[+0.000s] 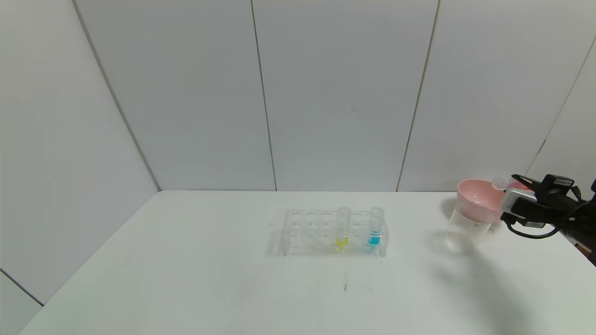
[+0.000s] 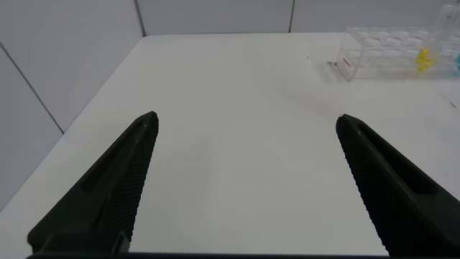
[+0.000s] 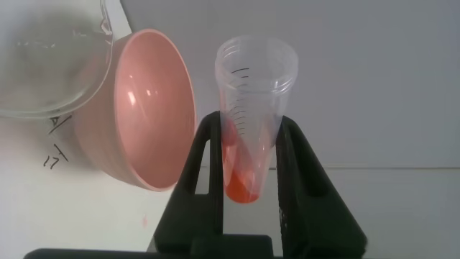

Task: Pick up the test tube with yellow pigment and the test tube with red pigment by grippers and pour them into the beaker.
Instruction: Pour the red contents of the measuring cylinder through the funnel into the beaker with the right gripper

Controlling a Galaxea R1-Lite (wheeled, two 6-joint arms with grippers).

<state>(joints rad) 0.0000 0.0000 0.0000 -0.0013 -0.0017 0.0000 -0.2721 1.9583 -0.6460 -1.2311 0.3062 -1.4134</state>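
Risk: right tool (image 3: 248, 180) pinches red tube (image 3: 253, 122) tilted beside pink funnel (image 3: 144, 108) on beaker (image 1: 465, 228); mouth off-rim, pigment would spill onto surface (image 1: 186, 279); left tool (image 2: 244, 187) spread, idle; yellow tube (image 1: 343, 228) in rack (image 1: 307, 232).

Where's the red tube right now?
The red tube is clamped in the right gripper, at the table's right side, beside the pink funnel sitting on the beaker.

I see even, bright overhead light, soft shadows beside the rack (image 1: 333, 232) and beaker (image 1: 465, 228), bowed wall seams at frame edges, and blurred near fingers (image 2: 108, 194).
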